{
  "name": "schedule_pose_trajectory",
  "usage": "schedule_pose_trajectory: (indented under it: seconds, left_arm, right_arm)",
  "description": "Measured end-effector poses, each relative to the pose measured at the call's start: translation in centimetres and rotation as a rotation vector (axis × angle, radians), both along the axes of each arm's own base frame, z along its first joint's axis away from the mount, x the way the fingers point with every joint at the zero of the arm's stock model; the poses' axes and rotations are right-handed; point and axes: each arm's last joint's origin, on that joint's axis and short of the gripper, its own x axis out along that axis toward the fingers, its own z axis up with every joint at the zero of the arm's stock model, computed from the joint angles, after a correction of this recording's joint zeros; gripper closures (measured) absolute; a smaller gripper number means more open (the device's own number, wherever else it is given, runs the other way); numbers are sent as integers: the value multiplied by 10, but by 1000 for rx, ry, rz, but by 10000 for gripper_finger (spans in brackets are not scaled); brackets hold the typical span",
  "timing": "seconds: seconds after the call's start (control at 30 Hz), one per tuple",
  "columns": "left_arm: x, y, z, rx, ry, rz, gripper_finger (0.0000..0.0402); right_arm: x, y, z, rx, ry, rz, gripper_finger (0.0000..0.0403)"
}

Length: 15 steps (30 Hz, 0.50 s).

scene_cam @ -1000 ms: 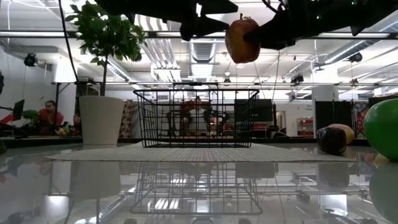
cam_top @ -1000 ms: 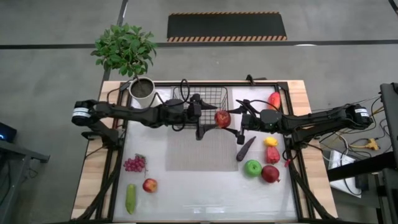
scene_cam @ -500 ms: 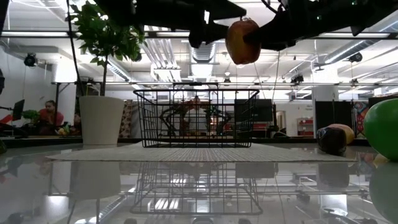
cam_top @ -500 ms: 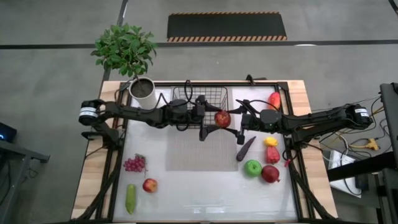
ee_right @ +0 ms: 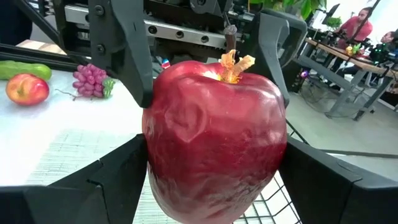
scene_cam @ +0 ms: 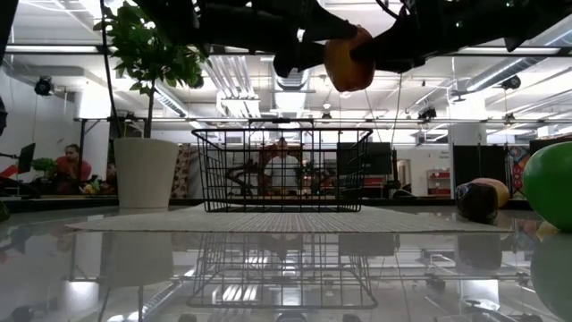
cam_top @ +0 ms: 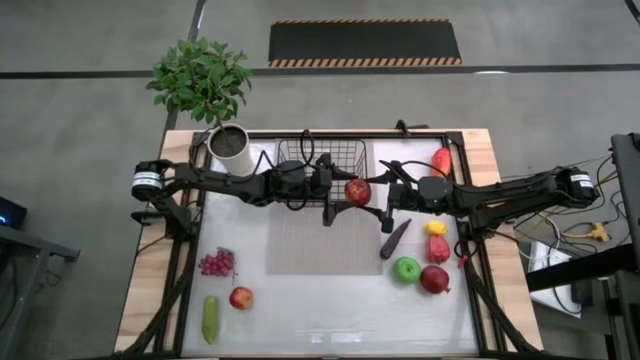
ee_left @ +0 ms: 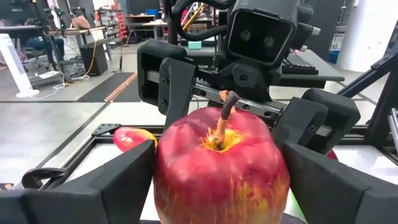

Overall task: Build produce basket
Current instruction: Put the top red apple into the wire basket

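**High view: red apple held between two claws beside the basket**

Red apple (cam_top: 358, 190) gripped in mid-air by right claw (cam_top: 372, 201), at basket's (cam_top: 345, 153) five o'clock corner. Left claw (cam_top: 331, 191) open, fingers flanking the same apple. White plant pot (cam_top: 229, 146) at basket's nine o'clock. Eggplant (cam_top: 395, 238), green apple (cam_top: 406, 268) at five o'clock on tabletop (cam_top: 330, 310); grapes (cam_top: 216, 263), cucumber (cam_top: 210, 318) at seven.

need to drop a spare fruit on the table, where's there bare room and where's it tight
Free: the near middle strip between the small apple and green apple, and the woven mat in front of the basket. Crowded: the right edge around the eggplant, and mid-table where both grippers meet on the red apple.
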Motion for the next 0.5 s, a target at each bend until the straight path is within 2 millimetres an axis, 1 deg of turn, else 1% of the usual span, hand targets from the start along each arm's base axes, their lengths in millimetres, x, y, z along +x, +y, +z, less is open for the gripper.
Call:
schedule_pose_trajectory:
  seconds: [0.13,0.33,0.5]
  left_arm:
    - [0,0,0,0,1,7,116]
    - [0,2,-2,4,16,46,121]
    - [-5,4,-5,23,41,124,123]
  right_arm:
    - [0,0,0,11,-3,-11,86]
    - [0,-1,2,47,-29,-52,34]
    - [-3,-3,5,36,-33,-102,23]
